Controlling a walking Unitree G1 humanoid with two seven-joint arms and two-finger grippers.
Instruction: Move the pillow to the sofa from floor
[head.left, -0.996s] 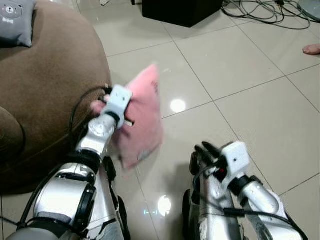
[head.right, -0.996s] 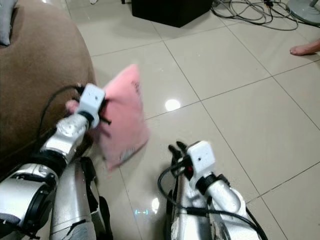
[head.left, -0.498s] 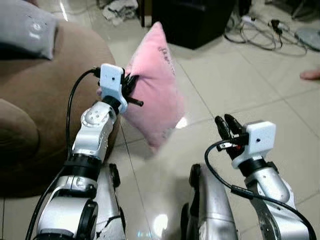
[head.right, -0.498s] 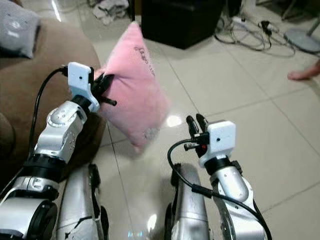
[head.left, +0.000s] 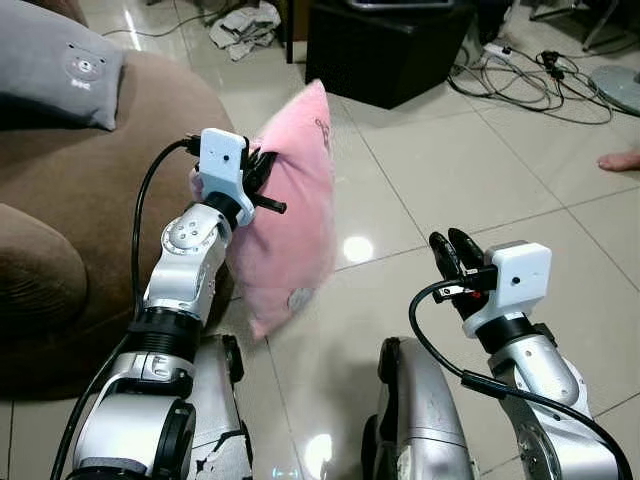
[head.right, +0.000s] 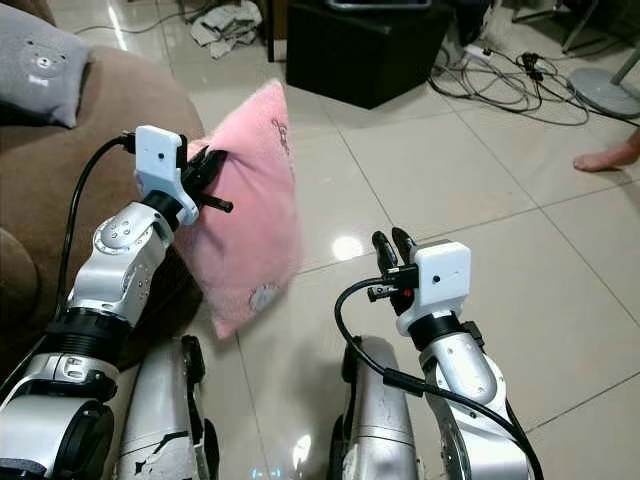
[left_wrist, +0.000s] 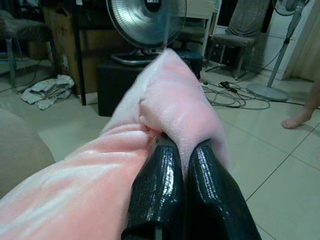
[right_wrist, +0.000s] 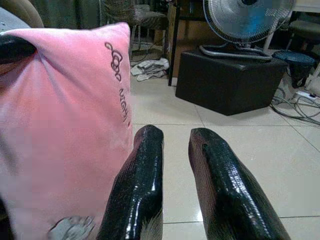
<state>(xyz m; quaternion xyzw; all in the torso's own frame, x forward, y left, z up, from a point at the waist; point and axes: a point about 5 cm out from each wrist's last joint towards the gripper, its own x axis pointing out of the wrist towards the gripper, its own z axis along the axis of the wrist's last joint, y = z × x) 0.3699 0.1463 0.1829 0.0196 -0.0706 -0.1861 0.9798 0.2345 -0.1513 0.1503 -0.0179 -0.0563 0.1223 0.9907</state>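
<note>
The rounded brown fabric sofa (head.left: 90, 200) takes up the left of the left eye frame, with a grey square cushion bearing a small bear face (head.left: 55, 65) lying on it in the upper left corner. The glossy cream tiled floor (head.left: 480, 180) spreads across the centre and right. A black box-shaped cabinet (head.left: 395, 50) stands at the top centre, with a tangle of cables (head.left: 530, 75) to its right and a person's bare foot (head.left: 622, 160) at the right edge.

The soft pink plush pillow with dark embroidered lettering (head.left: 290, 220) hangs in the centre-left of the frame, clear of the floor and just beside the sofa's rounded edge. The left hand (head.left: 262, 180) is clamped on a bunched fold at the pillow's upper corner, its two black fingers (left_wrist: 165, 190) pressed close together around the plush. The right hand (head.left: 450, 255), lower right of centre, holds nothing, its fingers a little apart.

The pickup looks done: the pillow is lifted and secure. What remains, I judge, is carrying it leftward over the seat and letting go.
</note>
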